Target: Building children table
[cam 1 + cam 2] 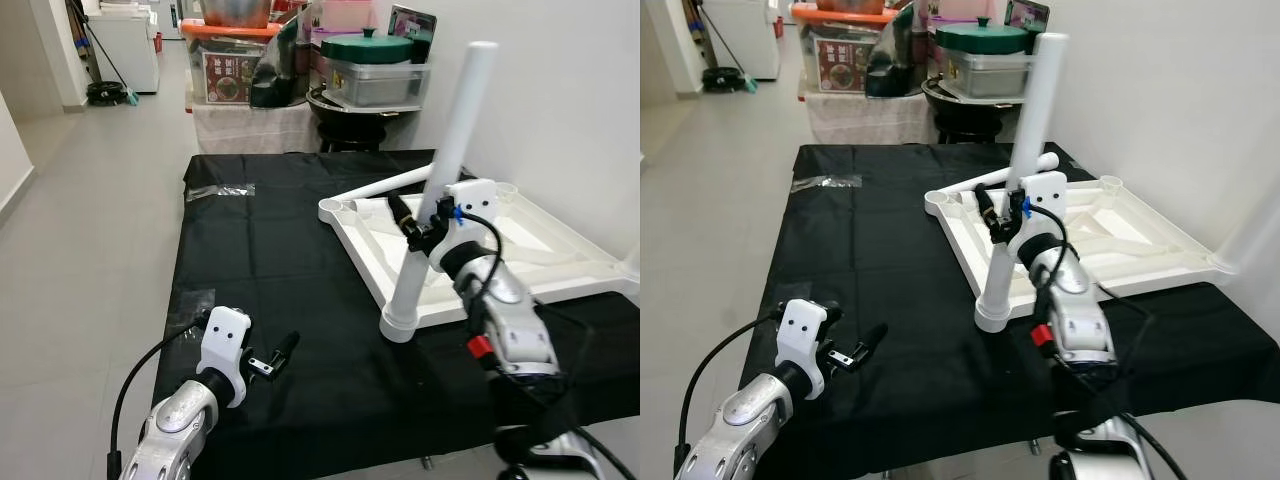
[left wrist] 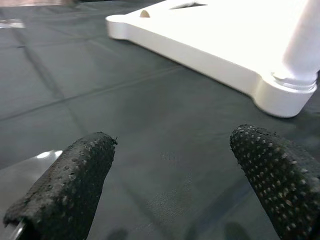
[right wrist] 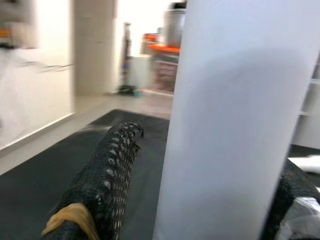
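Because the tabletop lies underside up on the black cloth, its corner sockets face upward and legs can be set in from above. One leg stands in the near corner socket, leaning slightly. Right gripper is open around this leg at mid-height, one finger on each side of the tube, likely to steady or twist it into the socket. Another leg lies loose on the cloth behind the tabletop, just at its far corner. Left gripper hovers low over the cloth, well apart from the tabletop, fingers spread and holding nothing. Judgement: near leg being seated; some sockets still unfilled.
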`<state>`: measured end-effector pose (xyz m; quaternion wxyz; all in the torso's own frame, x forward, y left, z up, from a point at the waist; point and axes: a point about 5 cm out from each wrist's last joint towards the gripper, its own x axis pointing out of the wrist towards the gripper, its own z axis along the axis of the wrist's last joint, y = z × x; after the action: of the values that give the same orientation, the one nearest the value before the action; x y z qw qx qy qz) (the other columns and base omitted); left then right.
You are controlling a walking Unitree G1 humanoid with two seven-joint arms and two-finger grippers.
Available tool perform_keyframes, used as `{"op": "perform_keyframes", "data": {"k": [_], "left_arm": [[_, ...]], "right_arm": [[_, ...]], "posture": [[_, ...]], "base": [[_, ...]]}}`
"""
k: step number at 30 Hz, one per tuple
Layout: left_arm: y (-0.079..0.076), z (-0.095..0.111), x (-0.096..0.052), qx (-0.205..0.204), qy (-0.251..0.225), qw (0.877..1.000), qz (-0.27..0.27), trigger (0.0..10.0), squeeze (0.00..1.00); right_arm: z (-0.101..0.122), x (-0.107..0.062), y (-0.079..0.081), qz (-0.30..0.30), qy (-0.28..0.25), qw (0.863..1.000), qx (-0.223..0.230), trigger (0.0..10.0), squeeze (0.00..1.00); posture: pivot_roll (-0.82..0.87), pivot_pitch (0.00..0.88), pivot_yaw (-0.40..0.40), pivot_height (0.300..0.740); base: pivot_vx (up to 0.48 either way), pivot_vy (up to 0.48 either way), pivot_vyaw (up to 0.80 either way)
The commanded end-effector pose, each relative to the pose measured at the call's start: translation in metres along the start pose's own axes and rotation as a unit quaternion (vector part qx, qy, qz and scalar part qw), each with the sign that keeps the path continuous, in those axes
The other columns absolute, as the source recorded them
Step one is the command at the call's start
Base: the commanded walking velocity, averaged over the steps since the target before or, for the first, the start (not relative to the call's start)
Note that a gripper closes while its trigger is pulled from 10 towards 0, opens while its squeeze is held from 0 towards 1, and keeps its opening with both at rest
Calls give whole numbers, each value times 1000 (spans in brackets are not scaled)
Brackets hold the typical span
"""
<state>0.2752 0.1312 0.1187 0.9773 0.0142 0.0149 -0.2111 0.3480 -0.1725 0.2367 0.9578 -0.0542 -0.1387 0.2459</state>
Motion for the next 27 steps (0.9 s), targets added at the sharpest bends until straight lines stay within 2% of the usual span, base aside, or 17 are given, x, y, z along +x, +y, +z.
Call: {"op": "perform_keyframes", "data": {"k": [1,2,3,4,7,8,10,11,12,13,17,19,20,24,25,26,27], "left_arm": [[-1,-1,0,6,4,1000,-3,10000,0],[0,-2,0,7,5,1000,-2,10000,0],[0,-2,0,7,5,1000,-2,10000,0],[0,-3,0,7,7,1000,-2,10000,0],[0,-3,-1,7,8,1000,-3,10000,0],[-1,-4,-1,7,9,1000,-4,10000,0],[-1,-4,-1,7,9,1000,-4,10000,0],[-1,-4,-1,7,10,1000,-4,10000,0],[0,-4,-1,8,10,1000,-4,10000,0],[0,-4,-1,8,11,1000,-4,10000,0],[1,-4,-1,9,13,1000,-4,10000,0],[0,-4,-1,9,13,1000,-4,10000,0],[0,-4,0,9,12,1000,-4,10000,0],[-1,-4,0,9,11,1000,-4,10000,0],[-1,-4,0,9,11,1000,-5,10000,0],[-1,-4,0,9,10,1000,-5,10000,0],[-1,-4,0,9,10,1000,-5,10000,0]], "right_arm": [[2,6,21,76,-9,997,2,10000,0],[2,1,32,139,-4,990,3,10000,0],[2,1,32,139,-4,990,3,10000,0],[-1,-3,43,188,2,982,4,10000,0],[-8,-4,52,213,13,977,1,9294,0],[-15,-5,60,232,20,973,-7,5255,0],[-15,-5,60,232,20,973,-7,5255,0],[-19,-5,67,253,21,967,-4,2078,0],[-20,-5,70,267,20,963,-3,0,0],[-20,-6,69,283,16,959,-1,0,0],[-27,-5,61,280,27,959,-21,0,0],[-30,-4,59,266,35,963,-28,0,0],[-33,0,55,228,46,972,-37,0,0],[-35,2,52,204,54,977,-41,0,0],[-41,7,41,118,77,989,-46,0,0],[-49,9,28,23,105,993,-58,0,0],[-49,9,28,23,105,993,-58,0,0]], "posture": [[102,0,-92,740],[101,0,-91,740],[101,0,-91,740],[103,0,-91,740],[103,0,-91,740],[105,0,-90,740],[105,0,-90,740],[109,0,-92,740],[109,0,-92,740],[110,0,-93,740],[108,0,-95,740],[108,0,-95,740],[108,0,-95,740],[108,0,-95,740],[104,0,-93,740],[103,0,-89,740],[103,0,-89,740]], "base": [[0,0,0],[0,0,0],[0,0,0],[0,0,0],[0,0,0],[0,0,0],[0,0,0],[0,0,0],[0,0,0],[0,0,0],[0,0,0],[0,0,0],[0,0,0],[0,0,0],[0,0,0],[0,0,0],[0,0,0]]}}
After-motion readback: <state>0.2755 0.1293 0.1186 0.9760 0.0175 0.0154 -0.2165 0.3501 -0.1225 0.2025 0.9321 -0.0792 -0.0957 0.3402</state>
